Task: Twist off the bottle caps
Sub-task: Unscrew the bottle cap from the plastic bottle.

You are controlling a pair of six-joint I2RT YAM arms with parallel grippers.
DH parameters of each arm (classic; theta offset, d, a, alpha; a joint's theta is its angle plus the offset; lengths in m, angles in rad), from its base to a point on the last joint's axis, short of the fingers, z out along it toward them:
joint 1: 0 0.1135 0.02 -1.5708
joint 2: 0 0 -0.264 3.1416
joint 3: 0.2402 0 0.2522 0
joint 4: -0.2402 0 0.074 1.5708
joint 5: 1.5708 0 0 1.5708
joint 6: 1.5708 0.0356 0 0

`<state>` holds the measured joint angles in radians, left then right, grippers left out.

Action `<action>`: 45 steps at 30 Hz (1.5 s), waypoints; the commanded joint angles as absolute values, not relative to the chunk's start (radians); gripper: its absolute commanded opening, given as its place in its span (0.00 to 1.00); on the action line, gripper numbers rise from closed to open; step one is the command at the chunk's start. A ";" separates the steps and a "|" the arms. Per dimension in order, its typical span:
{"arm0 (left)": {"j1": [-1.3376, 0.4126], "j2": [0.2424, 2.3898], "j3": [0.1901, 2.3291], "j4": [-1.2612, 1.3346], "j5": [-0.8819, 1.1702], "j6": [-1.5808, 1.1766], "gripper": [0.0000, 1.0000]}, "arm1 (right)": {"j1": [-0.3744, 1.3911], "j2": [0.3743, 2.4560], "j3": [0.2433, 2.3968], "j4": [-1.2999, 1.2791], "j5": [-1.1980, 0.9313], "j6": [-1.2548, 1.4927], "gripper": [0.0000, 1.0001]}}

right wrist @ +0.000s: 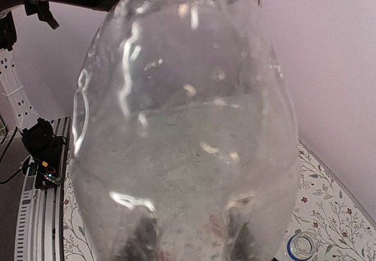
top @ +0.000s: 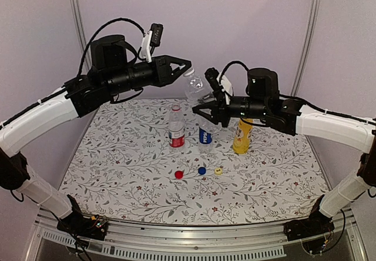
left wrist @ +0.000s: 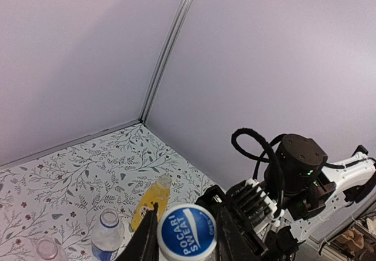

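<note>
You have pale lilac wall panels [top: 235,20] closing in the back and both sides, and they fill the upper half of the overhead view. Two slim metal posts [top: 75,14] run down at the upper left and upper right, where the panels meet. The tabletop [top: 135,184] spreads across the middle and lower frame under a white cloth printed with grey leafy sprigs and small red flowers. Along the bottom edge you see a silver aluminium rail [top: 194,237] with a slotted strip beneath it. The light is soft and even across walls and cloth. In your left wrist view, a metal wall seam [left wrist: 168,49] slants from the top centre down to the table's far corner.
</note>
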<state>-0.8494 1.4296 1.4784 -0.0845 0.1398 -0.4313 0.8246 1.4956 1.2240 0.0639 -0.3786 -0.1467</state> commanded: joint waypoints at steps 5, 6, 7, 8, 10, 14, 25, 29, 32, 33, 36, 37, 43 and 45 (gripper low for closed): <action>-0.854 1.425 1.505 -0.091 0.043 -0.470 0.19 | 0.828 1.457 1.193 0.076 -0.288 -0.152 0.37; -0.855 1.422 1.500 -0.087 0.044 -0.478 0.19 | 0.828 1.457 1.192 0.075 -0.285 -0.151 0.37; -0.855 1.422 1.496 -0.081 0.048 -0.483 0.19 | 0.828 1.457 1.194 0.075 -0.287 -0.152 0.37; -0.855 1.424 1.493 -0.079 0.054 -0.486 0.19 | 0.828 1.457 1.193 0.076 -0.292 -0.151 0.37; -0.854 1.432 1.490 -0.073 0.075 -0.485 0.21 | 0.828 1.456 1.193 0.077 -0.309 -0.152 0.37; -0.854 1.446 1.481 -0.052 0.113 -0.468 0.25 | 0.829 1.452 1.194 0.085 -0.372 -0.151 0.37; -0.855 1.437 1.480 -0.038 0.135 -0.439 0.44 | 0.827 1.440 1.195 0.098 -0.470 -0.143 0.37; -0.854 1.428 1.477 -0.040 0.132 -0.429 0.51 | 0.826 1.439 1.197 0.100 -0.483 -0.141 0.37; -0.853 1.418 1.469 -0.038 0.141 -0.421 0.58 | 0.825 1.437 1.196 0.099 -0.491 -0.140 0.37; -0.852 1.415 1.467 -0.037 0.149 -0.415 0.61 | 0.824 1.438 1.195 0.099 -0.494 -0.140 0.37; -0.849 1.402 1.463 -0.033 0.185 -0.385 0.70 | 0.820 1.440 1.193 0.098 -0.504 -0.138 0.37; -0.846 1.397 1.460 -0.029 0.202 -0.375 0.73 | 0.819 1.442 1.192 0.098 -0.507 -0.137 0.37; -0.789 1.366 1.423 0.039 0.367 -0.389 0.84 | 0.818 1.445 1.194 0.098 -0.520 -0.135 0.37; -0.762 1.355 1.404 0.069 0.434 -0.404 0.85 | 0.818 1.446 1.195 0.098 -0.521 -0.135 0.37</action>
<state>-0.8139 1.3926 1.4387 -0.0132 0.2859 -0.3912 0.8234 1.4708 1.2011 0.0746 -0.4988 -0.1452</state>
